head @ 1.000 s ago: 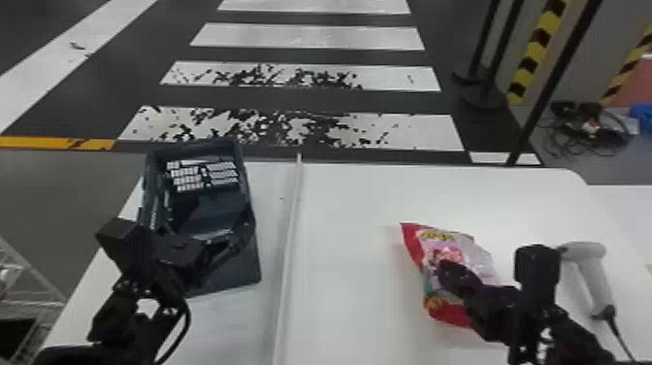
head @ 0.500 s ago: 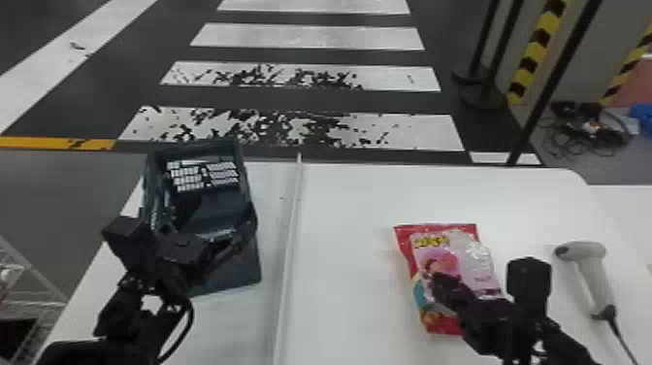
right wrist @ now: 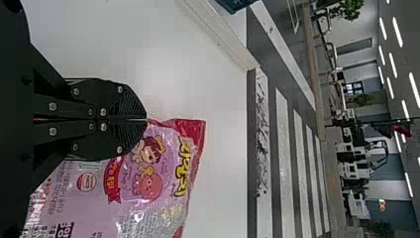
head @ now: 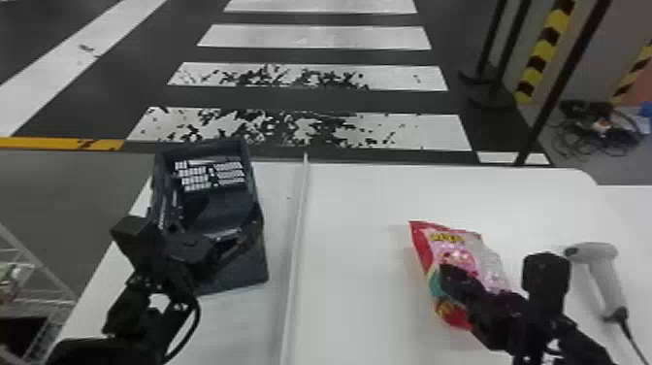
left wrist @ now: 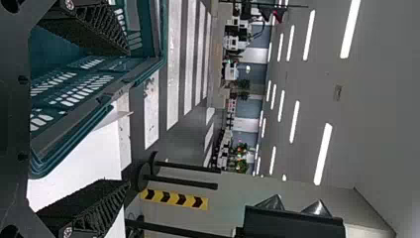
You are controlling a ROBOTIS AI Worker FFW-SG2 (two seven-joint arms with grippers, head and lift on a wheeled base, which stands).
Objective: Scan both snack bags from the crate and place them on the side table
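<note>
My right gripper (head: 451, 280) holds a red and pink snack bag (head: 448, 250) over the right part of the white table. In the right wrist view the right gripper (right wrist: 145, 119) has its fingers pressed together at the edge of the snack bag (right wrist: 163, 183), whose printed face shows beside them. At the near side of the dark blue crate (head: 247, 177) is my left gripper (head: 237, 242), empty. In the left wrist view the left gripper (left wrist: 128, 118) stands open, one finger over the crate (left wrist: 159, 34), the other outside it. A grey handheld scanner (head: 604, 272) lies right of the bag.
A raised white strip (head: 296, 233) runs front to back across the table (head: 349, 272), between crate and bag. The scanner's cable (head: 635, 342) trails toward the front right. A wire rack (head: 39, 276) stands at the left. Beyond the far table edge are black posts (head: 562, 82).
The snack bag turned flatter toward the head camera, then tilted again, in my right gripper. That gripper has shifted slightly leftward since the oldest frame. The left arm has barely moved.
</note>
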